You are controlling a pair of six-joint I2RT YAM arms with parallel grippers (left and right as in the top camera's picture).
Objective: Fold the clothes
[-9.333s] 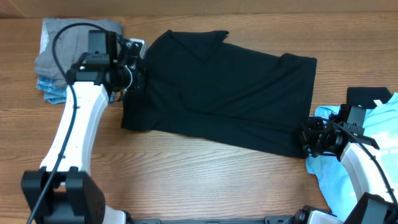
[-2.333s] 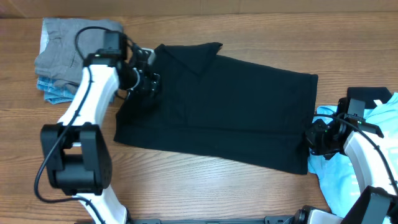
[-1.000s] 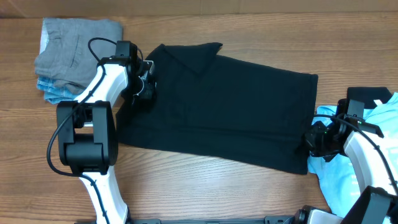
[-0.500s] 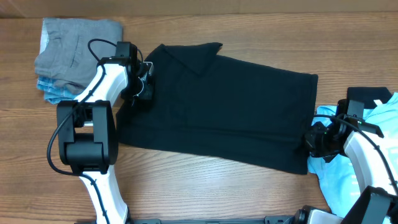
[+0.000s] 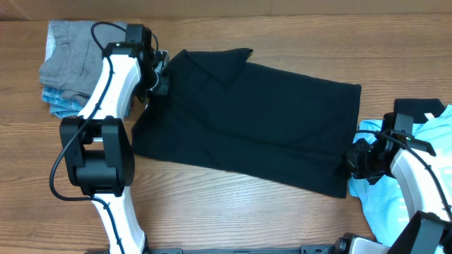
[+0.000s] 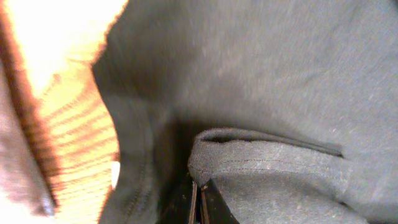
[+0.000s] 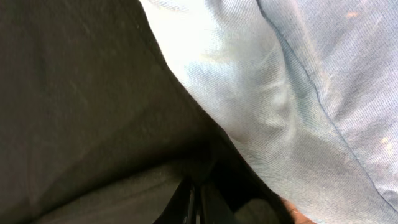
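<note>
Grasp step: L claw (image 5: 159,77) clamped tight on black shirt (image 5: 261,120) at collar end, R claw (image 5: 353,159) likewise at hem end; next prob. open both, let go of shirt.

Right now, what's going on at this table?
Two robot arms are working on a black shirt that lies spread across the table. The left tool is shut on a fold of fabric at the shirt's collar end. The right tool is shut on the opposite edge, right beside a light blue tee. A pile of grey clothes sits off past the left arm, apart from the shirt.
</note>
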